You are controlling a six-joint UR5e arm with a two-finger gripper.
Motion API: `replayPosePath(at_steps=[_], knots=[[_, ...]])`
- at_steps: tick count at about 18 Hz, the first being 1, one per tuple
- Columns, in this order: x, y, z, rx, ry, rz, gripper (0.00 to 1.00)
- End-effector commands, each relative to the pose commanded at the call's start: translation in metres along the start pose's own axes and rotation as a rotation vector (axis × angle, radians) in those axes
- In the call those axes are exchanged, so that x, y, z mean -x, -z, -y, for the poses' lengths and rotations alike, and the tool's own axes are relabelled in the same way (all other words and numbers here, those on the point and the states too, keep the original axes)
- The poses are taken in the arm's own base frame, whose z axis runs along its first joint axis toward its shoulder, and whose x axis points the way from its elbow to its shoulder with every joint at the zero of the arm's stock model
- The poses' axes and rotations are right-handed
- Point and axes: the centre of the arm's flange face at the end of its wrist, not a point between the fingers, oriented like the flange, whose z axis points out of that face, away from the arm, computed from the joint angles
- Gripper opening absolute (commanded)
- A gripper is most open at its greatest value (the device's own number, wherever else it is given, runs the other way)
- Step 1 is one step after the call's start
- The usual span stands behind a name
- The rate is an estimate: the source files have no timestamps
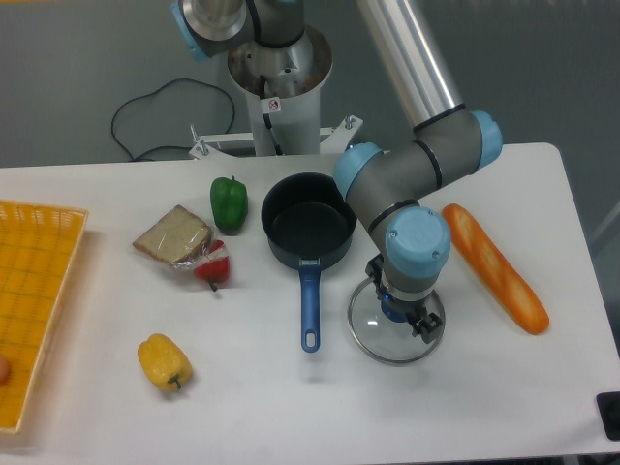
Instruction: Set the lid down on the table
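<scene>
From my remote seat I see the lid [372, 334] lying flat on the white desk [271, 407], just right of the saucepan's blue handle and in front of the dark saucepan [308, 233] itself. The gripper [399, 312] stands straight above the lid's centre, pointing down at the knob, with the blue wrist joint covering most of it. Its fingers are in my view on either side of the knob, and they stand open above the lid and do not grip the knob. The lid's silver rim shows as a full ring on the left and front; the back of it is covered by the arm.

To the right of the lid a baguette [494, 268] lies at a slant, apart from it. Left of the saucepan are a green pepper [229, 201], a slice of bread [172, 235] with a red pepper [213, 267] touching it, and nearer me a yellow pepper [164, 361]. A yellow lattice tray [34, 291] sits at the left edge of the desk.
</scene>
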Motion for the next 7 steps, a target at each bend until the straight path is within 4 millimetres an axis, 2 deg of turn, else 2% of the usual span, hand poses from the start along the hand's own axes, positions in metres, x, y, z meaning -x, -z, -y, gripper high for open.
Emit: replayPosePath(at_steps=[5, 7], knots=[[-0.014, 0.033, 0.024, -0.008, -0.037, 0.048, 1.00], [-0.023, 0.045, 0.026, -0.014, -0.043, 0.056, 1.00]])
